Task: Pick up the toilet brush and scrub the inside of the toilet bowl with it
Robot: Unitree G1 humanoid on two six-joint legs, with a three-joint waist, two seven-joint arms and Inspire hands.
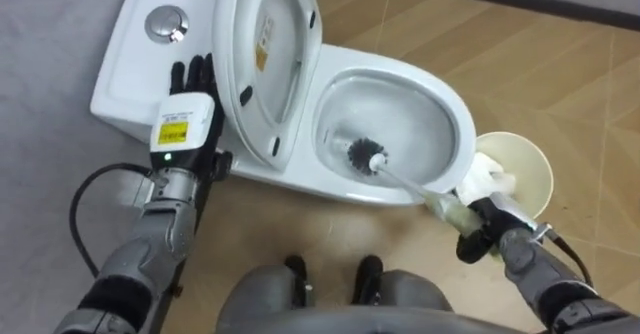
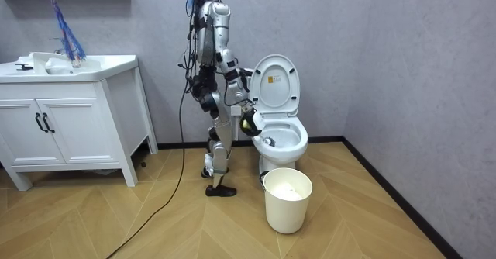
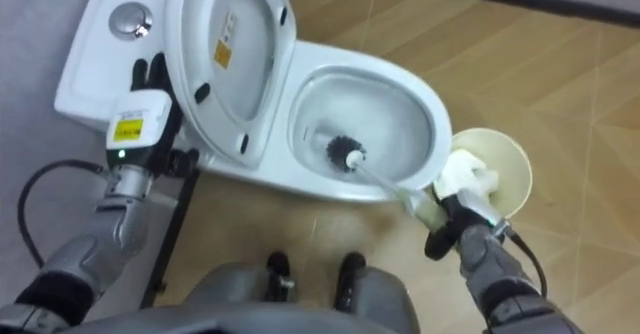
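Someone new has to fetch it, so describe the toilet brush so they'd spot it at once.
Find the white toilet, lid up, by the grey wall. In its bowl is the brush, its handle slanting out to the right hand. Its black bristle head is the only dark thing in the white bowl.

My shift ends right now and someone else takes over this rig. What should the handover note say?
Left hand: open, fingers straight beside the raised lid, over the tank.
Right hand: shut on the handle of the brush.
The bristle head is down inside the toilet bowl. A bin stands on the floor next to it.
Done: lid up, brush in.
Left: finish scrubbing and lift the brush out. How much is already scrubbed cannot be told.
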